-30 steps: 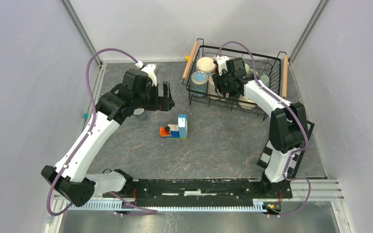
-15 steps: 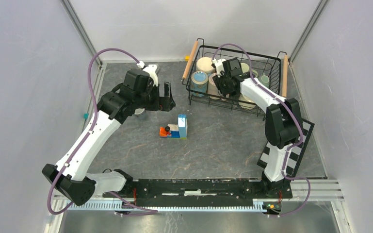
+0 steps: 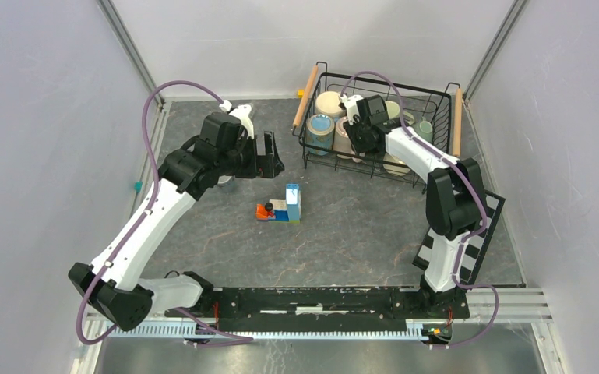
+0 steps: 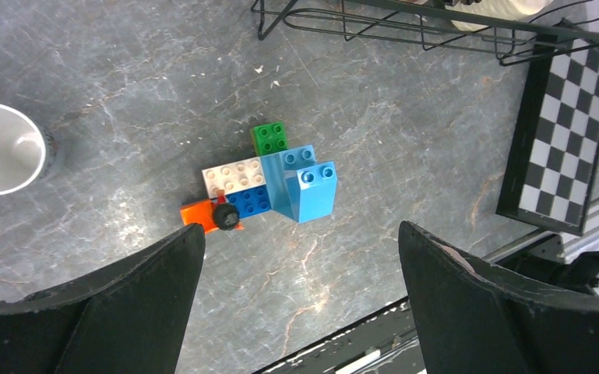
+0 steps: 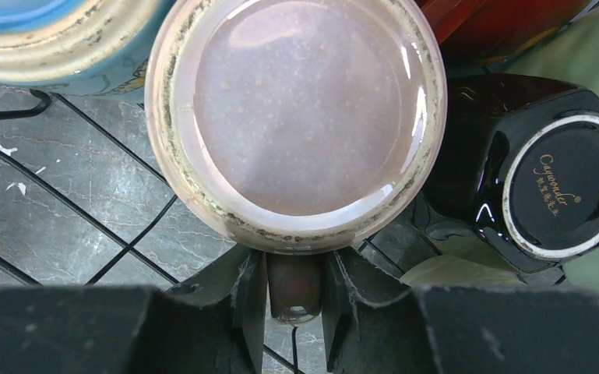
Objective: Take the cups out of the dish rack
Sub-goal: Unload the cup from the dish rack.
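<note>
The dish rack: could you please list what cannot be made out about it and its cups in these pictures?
1. Top view: the right arm covers the middle of the dish rack, so the number of cups is unclear.
2. Right wrist view: the blue cup and dark red cup are cut off by the top edge.
3. Left wrist view: the white cup is cut by the left edge; its handle is unseen.

The left arm reaches forward with its elbow bent, the left gripper (image 4: 297, 238) pointing down, jaws spread wide. The right arm stretches forward, the right gripper (image 5: 297, 274) pinching a pink-beige cup (image 5: 296, 109) by its handle.
</note>
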